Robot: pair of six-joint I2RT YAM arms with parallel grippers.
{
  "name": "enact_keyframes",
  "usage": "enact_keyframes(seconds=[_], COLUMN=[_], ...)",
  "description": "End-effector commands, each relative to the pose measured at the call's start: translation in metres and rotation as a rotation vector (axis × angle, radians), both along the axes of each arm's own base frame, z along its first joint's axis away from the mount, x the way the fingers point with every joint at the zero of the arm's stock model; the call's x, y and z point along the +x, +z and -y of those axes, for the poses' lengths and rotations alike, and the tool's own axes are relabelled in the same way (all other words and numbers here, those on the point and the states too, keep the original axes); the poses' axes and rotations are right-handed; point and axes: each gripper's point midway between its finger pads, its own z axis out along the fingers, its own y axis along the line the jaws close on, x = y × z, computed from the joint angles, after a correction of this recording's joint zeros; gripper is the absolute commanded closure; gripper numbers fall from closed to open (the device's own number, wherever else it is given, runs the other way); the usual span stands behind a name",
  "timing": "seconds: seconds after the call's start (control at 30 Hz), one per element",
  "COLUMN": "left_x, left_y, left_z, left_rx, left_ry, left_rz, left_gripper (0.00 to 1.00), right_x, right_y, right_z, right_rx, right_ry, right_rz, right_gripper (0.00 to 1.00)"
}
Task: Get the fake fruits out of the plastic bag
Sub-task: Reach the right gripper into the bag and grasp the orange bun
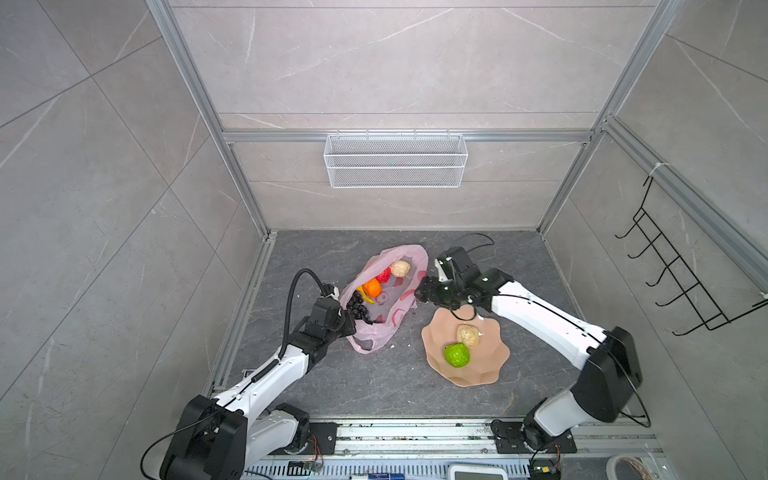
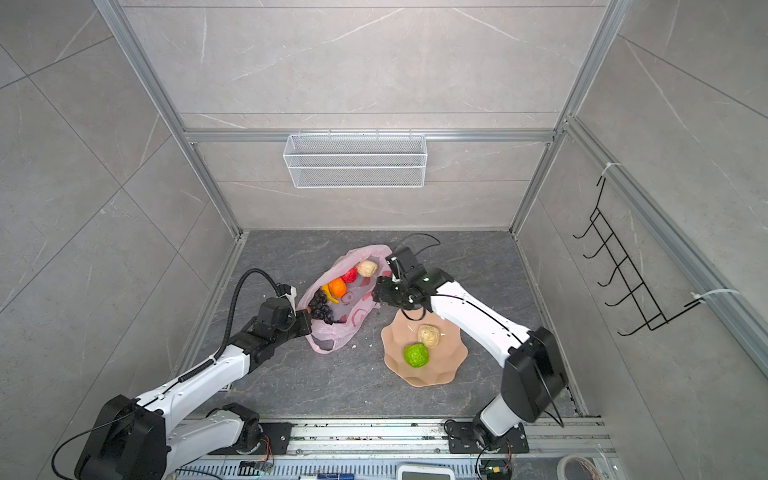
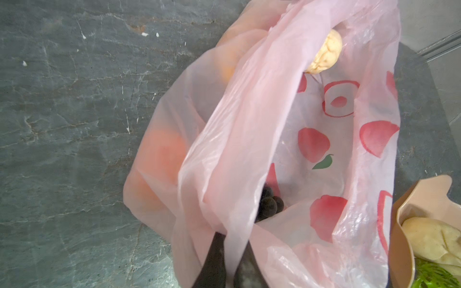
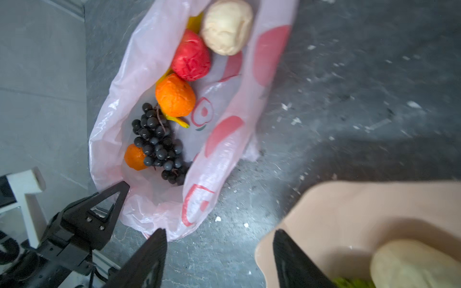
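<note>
- Bag (image 1: pixel 376 334) lay centre-left on the table (image 1: pixel 332 386), mouth gaping upward.
- Left gripper (image 3: pixel 230 240) was clamped on the bag's near-left rim. Film was pinched between the jaws, and that propped the mouth open.
- Right gripper (image 4: pixel 219 237) was open with nothing between the jaws. It hung over bare table between the bag's right side and the far rim of the plate (image 1: pixel 490 374). Couldn't tell whether it touched the bag.
- Out so far: green ball (image 1: pixel 456 355) and one beige lump (image 1: pixel 467 335), side by side on the plate, right of the bag and nearer.
- In the bag, far to near:
  - second lump (image 4: pixel 227 27)
  - apple (image 4: pixel 190 56)
  - orange (image 4: pixel 175 95)
  - banana (image 4: pixel 177 120), mostly hidden under the orange
  - grapes (image 4: pixel 159 147)
  - second orange (image 4: pixel 133 157), tucked under the grapes against the left wall
- My count: two of eight fruits were out, so roughly a quarter done with six to go. More could be hidden under the film.
- Next move probably called for the right gripper to go into the mouth. The far lump and the apple sat clear on top, so they looked like the easy picks.
- Risks as I read it:
  - the thin film could snag on a jaw
  - the grapes could drag the second orange along
  - the banana likely needed the orange lifted first
</note>
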Motion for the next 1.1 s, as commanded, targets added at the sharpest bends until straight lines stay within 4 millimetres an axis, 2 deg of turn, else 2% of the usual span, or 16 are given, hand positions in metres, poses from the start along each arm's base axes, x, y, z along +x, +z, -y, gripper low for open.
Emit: enact_keyframes(seconds=[0.0, 0.2, 0.33, 0.53, 0.77, 1.07], left_x=[0.008, 0.008, 0.006, 0.007, 0.011, 0.011], left_y=[0.015, 0.011, 0.007, 0.004, 0.001, -0.004], left_z=[-0.002, -0.006, -0.010, -0.012, -0.013, -0.016], left_rx=[0.005, 0.035, 0.061, 0.077, 0.087, 0.091], left_ry=[0.030, 0.032, 0.041, 0.044, 0.045, 0.053], left_rz=[0.029, 0.022, 0.015, 0.015, 0.015, 0.008], left_gripper=[0.92, 0.92, 0.92, 0.92, 0.92, 0.92], right_x=[0.023, 0.051, 0.062, 0.081, 0.092, 0.104], right_y=[-0.006, -0.045, -0.068, -0.082, -0.104, -0.115], right_z=[-0.034, -0.082, -0.100, -0.110, -0.120, -0.133], right_rx=[-0.035, -0.071, -0.122, -0.194, -0.269, -0.291], right_ry=[0.068, 0.150, 0.193, 0.239, 0.306, 0.334], right_rz=[0.063, 0.049, 0.053, 0.119, 0.125, 0.153], right_gripper=[0.33, 0.36, 0.35, 0.34, 0.33, 0.32])
